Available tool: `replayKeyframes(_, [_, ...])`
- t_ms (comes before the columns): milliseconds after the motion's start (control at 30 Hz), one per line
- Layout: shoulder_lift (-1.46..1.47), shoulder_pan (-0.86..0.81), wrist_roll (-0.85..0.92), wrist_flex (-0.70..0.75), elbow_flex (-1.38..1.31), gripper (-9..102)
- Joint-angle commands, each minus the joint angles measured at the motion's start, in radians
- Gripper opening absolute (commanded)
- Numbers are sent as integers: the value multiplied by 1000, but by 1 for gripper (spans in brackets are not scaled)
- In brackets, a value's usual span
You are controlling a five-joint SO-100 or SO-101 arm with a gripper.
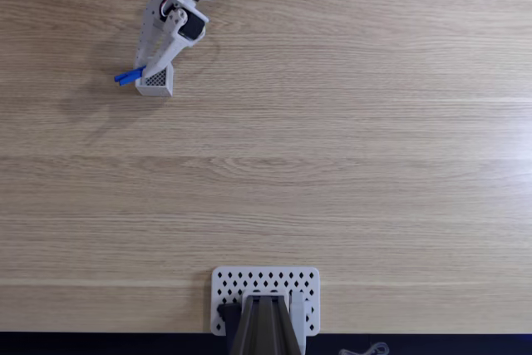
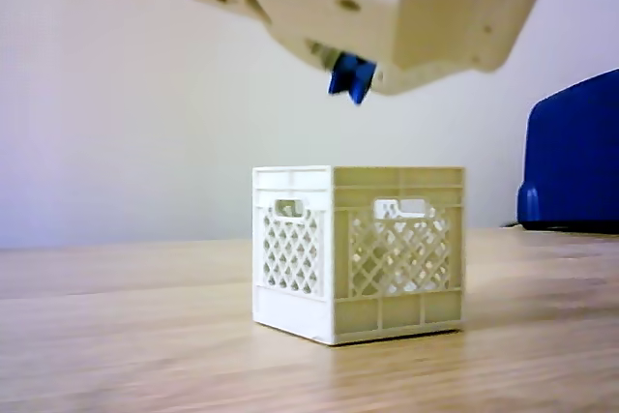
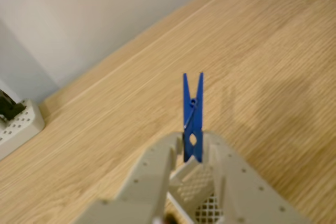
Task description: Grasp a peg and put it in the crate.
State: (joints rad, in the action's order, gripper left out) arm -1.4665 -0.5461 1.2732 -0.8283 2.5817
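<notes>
Hand (image 3: 193, 153) is clamping the blue peg (image 3: 192, 114) between its 2 fingers, gripping it near one end, with the rest sticking out past the fingertips. In the other view the hand (image 2: 350, 79) is hanging directly above the white crate (image 2: 358, 250), peg (image 2: 350, 76) clear of the rim. In the fixed view the crate (image 1: 156, 81) is sitting near the bench's (image 1: 349, 164) far-left corner, the peg (image 1: 128, 76) poking out past its left side. A white perforated plate (image 1: 266, 284) is lying at the near edge.
</notes>
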Motion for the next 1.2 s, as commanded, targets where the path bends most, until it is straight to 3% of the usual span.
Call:
replayKeyframes(0, [-20,-12,-3,-18,-51,-1])
replayKeyframes(767, [18,-11,74,-15,-20,1])
replayKeyframes(1000, [14,-9,78,-15,-3,16])
replayKeyframes(1167, [12,-9,78,-15,-2,13])
